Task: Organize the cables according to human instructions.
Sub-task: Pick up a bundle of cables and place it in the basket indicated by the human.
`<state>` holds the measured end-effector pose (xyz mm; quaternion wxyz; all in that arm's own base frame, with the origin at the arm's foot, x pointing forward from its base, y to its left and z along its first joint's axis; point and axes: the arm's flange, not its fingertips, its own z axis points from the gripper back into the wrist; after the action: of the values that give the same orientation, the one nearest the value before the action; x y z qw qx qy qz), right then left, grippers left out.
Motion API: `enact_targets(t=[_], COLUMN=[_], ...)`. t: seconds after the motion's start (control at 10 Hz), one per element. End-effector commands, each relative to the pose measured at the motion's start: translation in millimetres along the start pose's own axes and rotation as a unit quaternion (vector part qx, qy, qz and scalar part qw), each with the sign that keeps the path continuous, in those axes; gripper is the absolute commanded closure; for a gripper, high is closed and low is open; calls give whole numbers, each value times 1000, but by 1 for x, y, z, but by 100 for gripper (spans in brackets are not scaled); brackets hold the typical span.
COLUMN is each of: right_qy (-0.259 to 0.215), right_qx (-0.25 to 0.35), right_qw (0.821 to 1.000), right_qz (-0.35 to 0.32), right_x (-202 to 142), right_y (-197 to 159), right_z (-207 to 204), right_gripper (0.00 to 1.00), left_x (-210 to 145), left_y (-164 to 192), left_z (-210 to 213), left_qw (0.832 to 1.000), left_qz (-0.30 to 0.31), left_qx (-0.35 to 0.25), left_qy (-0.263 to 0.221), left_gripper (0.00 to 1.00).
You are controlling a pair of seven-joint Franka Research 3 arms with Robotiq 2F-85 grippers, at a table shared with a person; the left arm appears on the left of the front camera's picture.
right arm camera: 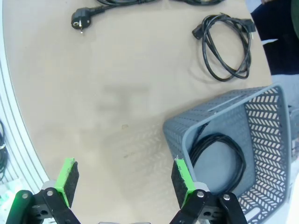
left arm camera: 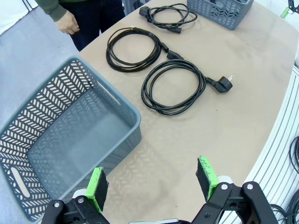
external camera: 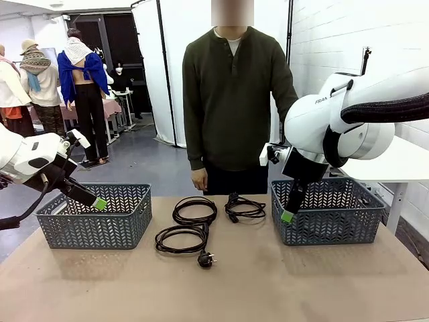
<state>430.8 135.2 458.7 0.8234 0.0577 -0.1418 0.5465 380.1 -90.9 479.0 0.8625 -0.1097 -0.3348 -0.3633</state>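
The tan desk (external camera: 281, 282) lies nearest the camera and carries 2 grey lattice baskets. The human (external camera: 231, 100) stands at its far side, arms down, one hand (external camera: 199, 178) hanging near the far edge.

The left basket (external camera: 94, 231) sits at the desk's left end and the right basket (external camera: 335, 228) at its right end, well apart.

Left tool (left arm camera: 152, 179): jaws apart and holding nothing. One green pad is over the left basket's near side, the other over bare desk.

Right tool (right arm camera: 124, 175): jaws apart and holding nothing. One pad is over the right basket's corner, the other over bare desk.

Cables, 4 black coils:
- The front coil (external camera: 179, 239) lies flat on the desk between the baskets, its round plug (external camera: 206, 259) trailing toward the camera.
- The middle coil (external camera: 195, 210) lies just behind it, the two just beside each other.
- The small coil (external camera: 244, 208) lies to the right of these, near the right basket.
- The basket coil (right arm camera: 219, 156) lies on the floor of the right basket.
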Motion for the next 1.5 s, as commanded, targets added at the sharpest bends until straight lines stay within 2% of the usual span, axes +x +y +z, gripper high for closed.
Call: enact_targets(t=[0.0,1.3,1.4], right_qy=[1,0,4], right_qx=[-3,0,3], right_qw=[1000,1000,1000], right_qz=[0,0,-15], right_x=[0,0,9], right_y=[-1,0,-4], right_z=[1,0,0], right_gripper=[0,0,0], left_x=[-1,-1,-1], left_y=[1,1,1], left_z=[0,0,0], left_qw=[1000,1000,1000], left_qz=[9,9,9], left_qx=[-3,-3,-3], left_qy=[-2,-2,-2], left_gripper=[0,0,0])
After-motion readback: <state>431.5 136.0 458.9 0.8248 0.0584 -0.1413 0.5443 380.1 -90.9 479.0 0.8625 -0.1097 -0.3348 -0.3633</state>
